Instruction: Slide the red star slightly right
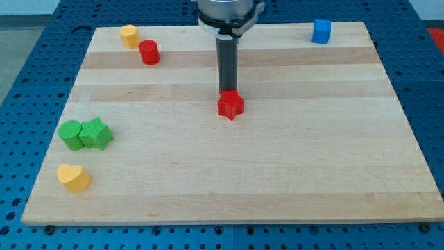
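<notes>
Hand: none fitted; dark rod tip [228, 91] at twelve o'clock of red wooden star [231, 105], touching. Risk: pushes star downward, not right.

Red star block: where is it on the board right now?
The red star block sits near the middle of the wooden board, slightly toward the view's top. My tip is right at its top edge, and no other block is close.

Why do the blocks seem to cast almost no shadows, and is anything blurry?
In the camera view, soft even light leaves faint shadows under the red star and yellow heart; the board shows no glare; my tip, behind the star, looks sharp.
</notes>
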Motion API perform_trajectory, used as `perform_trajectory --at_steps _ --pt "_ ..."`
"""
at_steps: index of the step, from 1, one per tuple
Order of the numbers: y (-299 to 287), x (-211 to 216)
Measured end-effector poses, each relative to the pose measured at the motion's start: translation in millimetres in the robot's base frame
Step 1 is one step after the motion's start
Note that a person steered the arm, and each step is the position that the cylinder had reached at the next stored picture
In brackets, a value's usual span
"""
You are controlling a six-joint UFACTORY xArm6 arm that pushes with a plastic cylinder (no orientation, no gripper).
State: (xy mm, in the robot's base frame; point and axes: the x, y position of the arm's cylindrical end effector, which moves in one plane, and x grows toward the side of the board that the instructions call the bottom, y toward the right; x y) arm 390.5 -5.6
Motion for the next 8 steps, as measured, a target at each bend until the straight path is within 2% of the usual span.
perform_trajectory --at_steps 2,3,6,8 --pt "-84 -10" --pt "-99 -6" --pt "-99 2" --pt "-78 30"
